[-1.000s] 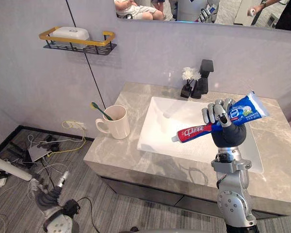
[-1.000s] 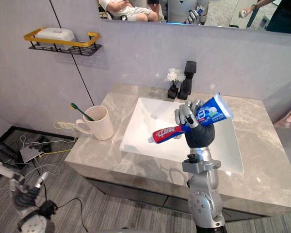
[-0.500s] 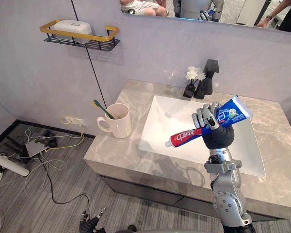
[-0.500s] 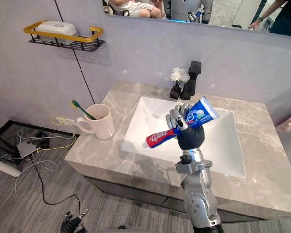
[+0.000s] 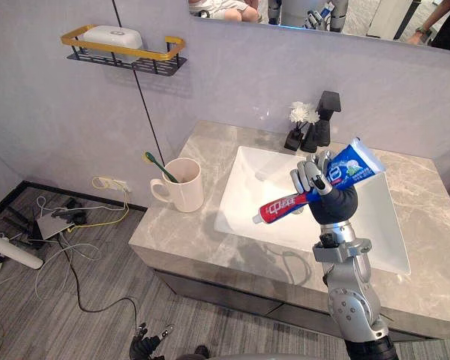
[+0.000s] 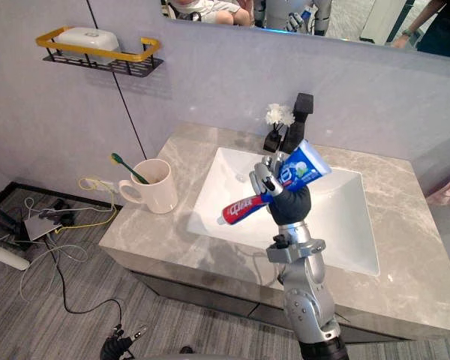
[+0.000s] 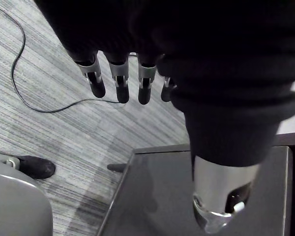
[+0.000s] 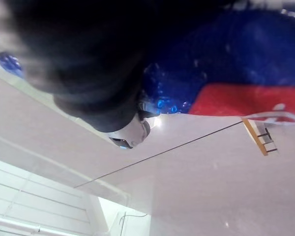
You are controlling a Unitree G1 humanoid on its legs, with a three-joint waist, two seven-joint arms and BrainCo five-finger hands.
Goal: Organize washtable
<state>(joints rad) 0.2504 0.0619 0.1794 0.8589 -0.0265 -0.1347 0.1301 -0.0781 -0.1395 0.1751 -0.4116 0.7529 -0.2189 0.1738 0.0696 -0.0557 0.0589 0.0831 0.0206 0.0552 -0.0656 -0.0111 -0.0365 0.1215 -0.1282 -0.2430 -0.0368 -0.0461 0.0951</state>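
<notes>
Now the right hand [image 5: 331,201] grips the toothpaste tube [image 5: 285,205] above the sink [image 5: 244,187], cap pointing eight o'clock; the mug [image 5: 184,189] stands off at nine o'clock. The left hand [image 7: 120,88] hangs slack-fingered.

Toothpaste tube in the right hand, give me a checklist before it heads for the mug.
1. Grip: right hand, fingers curled round the blue and red toothpaste tube: ok.
2. Tube held above the white sink, touching nothing else: ok.
3. Cream mug upright on the grey marble counter: ok.
4. Room in the mug beside the leaning green toothbrush: ok.
5. Tube cap on: ok.
6. Left hand low by the floor, fingers straight: ok.
</notes>
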